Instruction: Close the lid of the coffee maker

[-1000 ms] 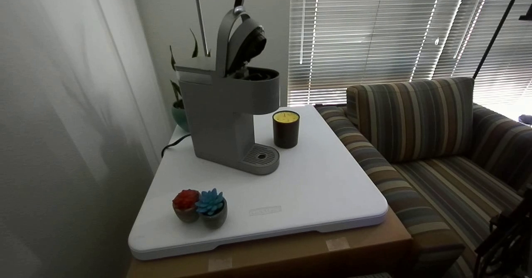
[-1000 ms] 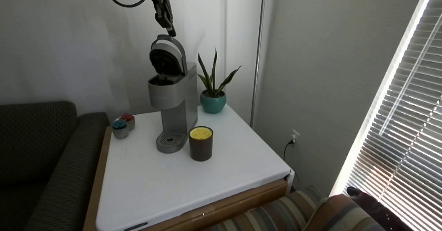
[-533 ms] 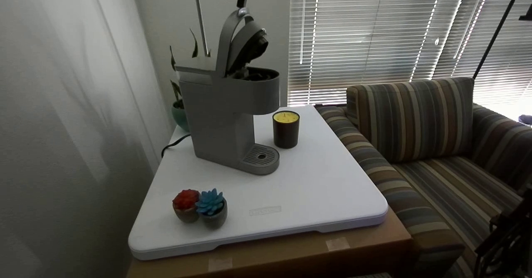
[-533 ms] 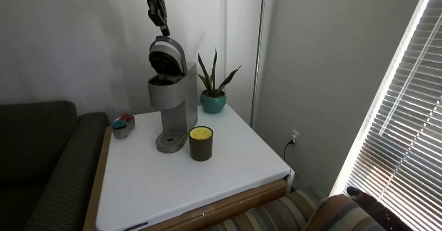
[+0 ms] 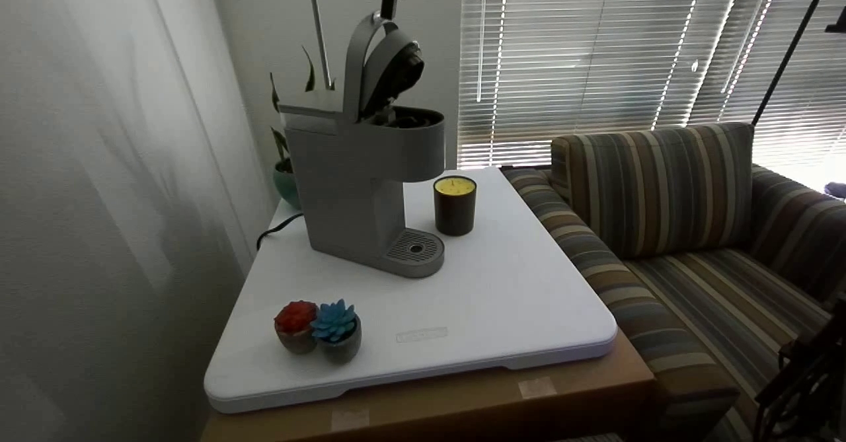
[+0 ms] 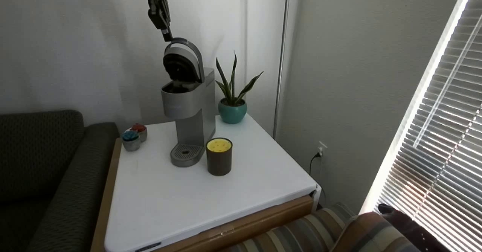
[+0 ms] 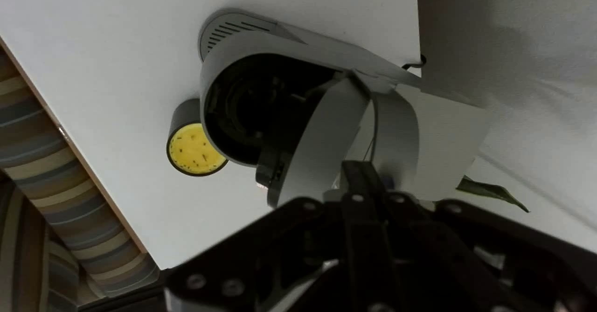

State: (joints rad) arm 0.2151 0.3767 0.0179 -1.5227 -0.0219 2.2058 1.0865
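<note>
Clenched gripper above the raised lid, the closing not yet done

We see the jaws pressed together with nothing between them, perhaps because a push rather than a grasp is the plan: joined fingertips would make one blunt prod. Just below them rises the arched handle; whether they touch it, we cannot tell from any view. Lower than the jaws, in front of that arch, the lid leans open on the coffee maker, its black underside facing forward, propped, we presume, by a hinge we cannot make out. (We would want the tips behind the arch first, since pressing straight down may only strain the hinge.) Farther beneath the jaws gapes the dark brewing recess, exposed because its cover is up. Well below stands the dark cup with its yellow top, near the drip base, probably only decor, on the white table that bears the machine.
</note>
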